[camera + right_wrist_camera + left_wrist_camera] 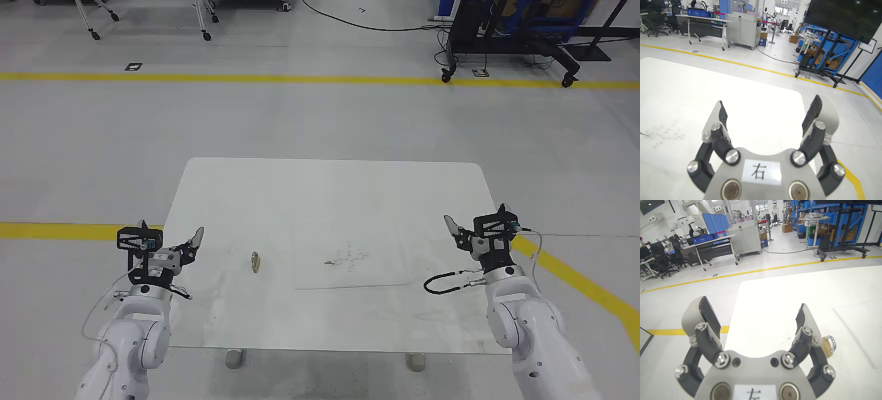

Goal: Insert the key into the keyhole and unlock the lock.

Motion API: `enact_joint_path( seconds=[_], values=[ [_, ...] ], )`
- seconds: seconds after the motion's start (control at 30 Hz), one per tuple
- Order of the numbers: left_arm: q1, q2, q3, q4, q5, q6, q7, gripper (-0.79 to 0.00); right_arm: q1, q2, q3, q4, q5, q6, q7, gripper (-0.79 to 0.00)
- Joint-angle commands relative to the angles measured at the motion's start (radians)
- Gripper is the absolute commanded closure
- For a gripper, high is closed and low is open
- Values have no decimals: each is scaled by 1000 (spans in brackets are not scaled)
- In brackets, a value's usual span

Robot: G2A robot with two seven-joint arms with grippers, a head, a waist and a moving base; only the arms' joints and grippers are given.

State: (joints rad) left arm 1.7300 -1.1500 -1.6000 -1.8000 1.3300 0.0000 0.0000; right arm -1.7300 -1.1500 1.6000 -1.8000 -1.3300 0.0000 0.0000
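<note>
Two claws spread wide and empty over the left and right edges of the bench [330, 180].

Left claw [172, 240] [753, 306] released, jaws far apart, gripping and touching nothing; right claw [478, 225] [769, 102] likewise released and bare. Counted: two claws, one brass padlock [256, 262] [828, 346], one small thin metal piece taken for the key [329, 263], one pale sheet [400, 250]. Padlock flat on the bench, near side, left of centre, just right of the left claw but apart from it. Key right of the padlock, at the sheet's near left part, well apart from both claws. Arms bent in from the near side, left over the left edge, right over the right edge, both pointing toward the far side.
</note>
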Motion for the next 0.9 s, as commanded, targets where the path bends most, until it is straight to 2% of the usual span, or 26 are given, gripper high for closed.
enact_joint_path(
  seconds=[0.0,0.37,0.47,0.63,0.87],
  values=[
    [0,0,0,0,0,0,0,-785,0,0,0,0,0,0,0,-785],
    [0,0,0,0,0,0,0,-785,0,0,-2,0,2,-5,-1,-785],
    [0,0,0,0,0,0,0,-785,28,-1,-47,-3,1,-81,29,-785],
    [0,0,0,0,0,0,0,-785,75,-12,-162,4,-34,-101,85,-785],
    [0,0,0,0,0,0,0,-785,90,-14,-176,8,-42,-91,109,-785]
  ],
)
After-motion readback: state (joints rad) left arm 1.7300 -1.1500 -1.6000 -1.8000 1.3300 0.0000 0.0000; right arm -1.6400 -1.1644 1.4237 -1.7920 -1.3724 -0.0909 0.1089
